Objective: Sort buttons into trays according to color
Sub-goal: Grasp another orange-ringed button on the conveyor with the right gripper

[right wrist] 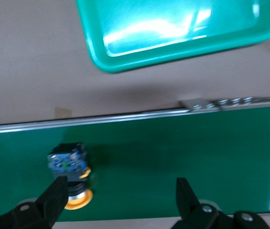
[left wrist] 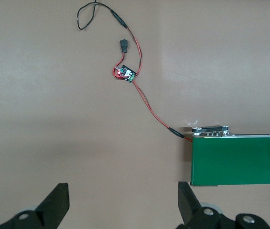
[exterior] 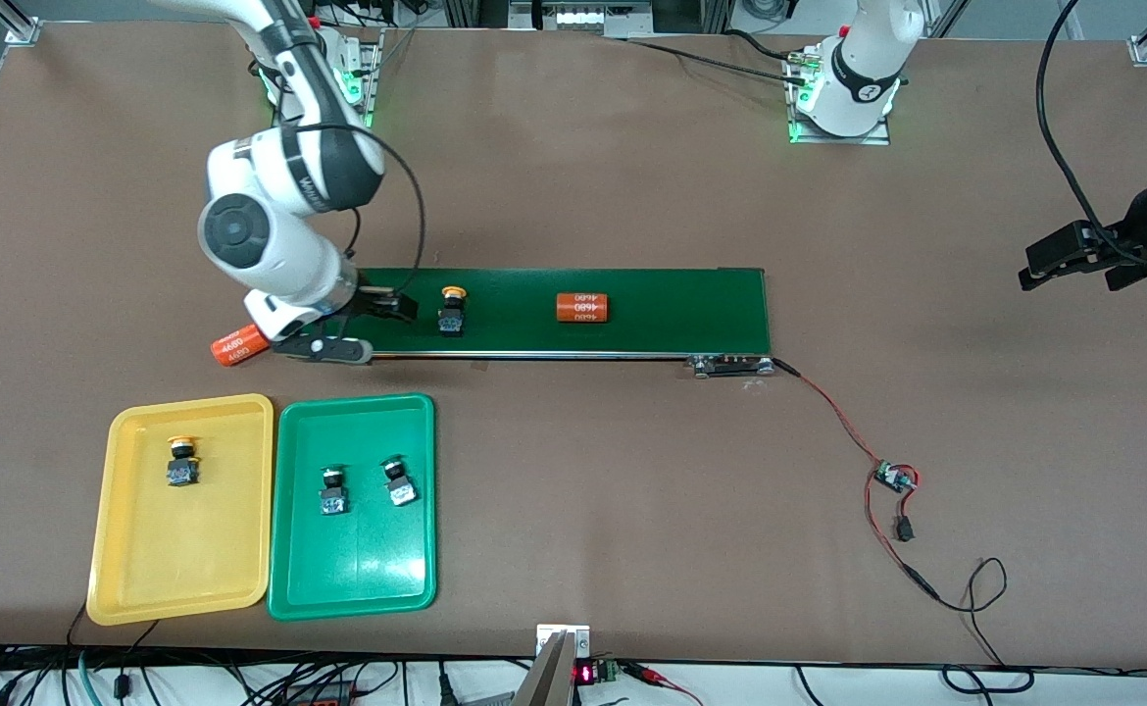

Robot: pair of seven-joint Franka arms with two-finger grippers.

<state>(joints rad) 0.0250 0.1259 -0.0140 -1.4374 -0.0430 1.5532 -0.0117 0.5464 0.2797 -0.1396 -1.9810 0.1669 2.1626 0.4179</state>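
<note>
- Right gripper: fingers spread, holding nothing, low over the conveyor belt at the right arm's end, beside a yellow button lying on the belt.
- Yellow tray: holds one yellow-capped button.
- Green tray: holds two green buttons — side by side.
- Left gripper: fingers spread, empty — waiting over bare table off the belt's end.
- Orange cylinders: one on the belt, one just off it.

One yellow button on belt; three sorted in trays.

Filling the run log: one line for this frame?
right gripper: open, over belt beside yellow button | left gripper: open, waiting off belt | yellow tray: one yellow | green tray: two green
</note>
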